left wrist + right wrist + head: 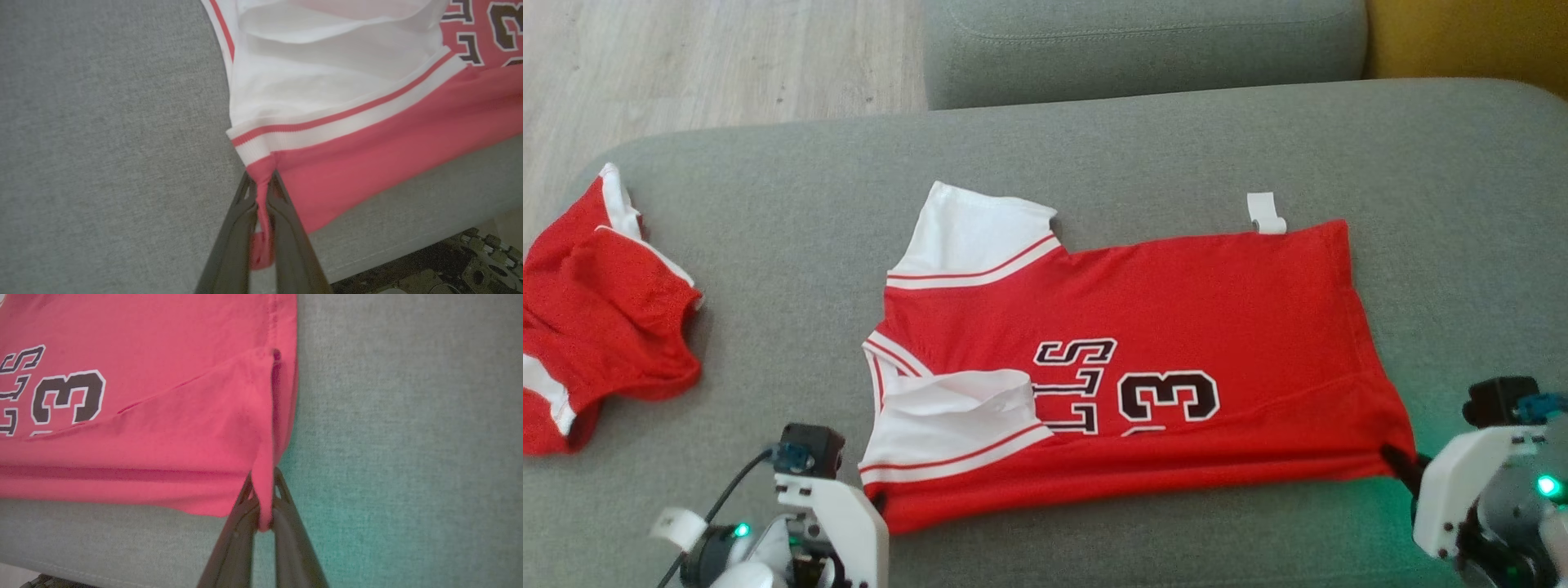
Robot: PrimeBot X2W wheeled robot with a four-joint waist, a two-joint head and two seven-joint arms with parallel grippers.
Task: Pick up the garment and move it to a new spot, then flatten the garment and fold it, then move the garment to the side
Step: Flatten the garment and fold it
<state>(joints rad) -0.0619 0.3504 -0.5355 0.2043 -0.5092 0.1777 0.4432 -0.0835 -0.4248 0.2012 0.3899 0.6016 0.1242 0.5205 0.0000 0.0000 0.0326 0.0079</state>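
1. My left gripper [261, 181] is clamped on the near shoulder-end corner of the red jersey [1127, 327]. It grips just under the striped cuff of the white sleeve [956, 416], and red cloth is bunched between the fingers [233, 237].
2. My right gripper [263, 490] is closed on the near hem corner, with a pinch of red cloth pulled down between its jaws.
3. The jersey lies mid-cushion on the grey sofa cushion [1176, 147]. The neck end points to my left and the hem to my right. The near edge sits close to the cushion's front edge.
4. Done so far, my read:
   - The garment looks placed and mostly flat.
   - The near sleeve is tucked in over the chest.
   - A crease runs along the near side and cuts across the bottom of the number 3 [1168, 396], so a first lengthwise fold seems started.
5. Not done yet:
   - The far sleeve [976, 237] sticks out unfolded.
   - A white tag [1264, 214] pokes out past the far edge.
   - The body is at full length.
6. Left to do, my guess: let go of both near corners, take the far corners and fold the far side over, then fold across, then shift the garment to the side.
7. With both corners held the cloth is taut between the grippers. Uneven lifting could skew the fold.
8. The red shorts [596, 310] sit well apart at my far left, untouched.
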